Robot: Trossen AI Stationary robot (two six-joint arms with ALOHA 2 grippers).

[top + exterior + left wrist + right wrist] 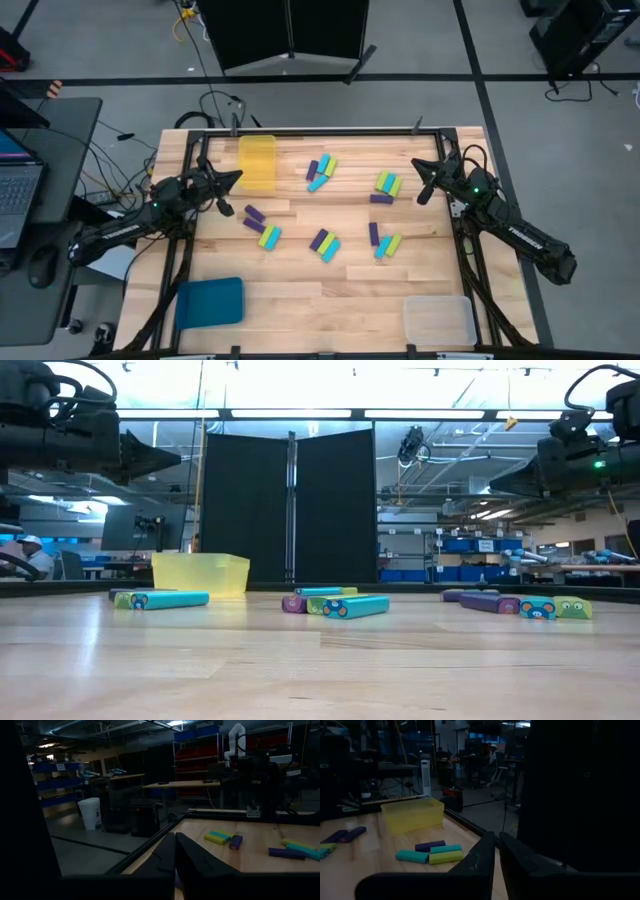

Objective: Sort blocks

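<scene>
Pale wooden planking is forming the counter [300, 300], which is sitting in a workshop with shelving and a black folding screen behind it. Taking the overhead picture as a clock face, nearest the front edge a blue tray [210, 302] is lying at about 7 o'clock and a clear tray [439, 320] at about 5 o'clock. Farther in, the blocks [323, 242] are lying in small purple, cyan and yellow-green clusters around the middle, none of them in a tray. Beyond them, a yellow tray [257, 162] is resting at about 11 o'clock. The left end effector [231, 181] is hovering above the counter at 9 o'clock, fingers pressed together, gripping nothing. The right end effector [424, 190] is hovering at 3 o'clock, fingers likewise nearly together and empty.
</scene>
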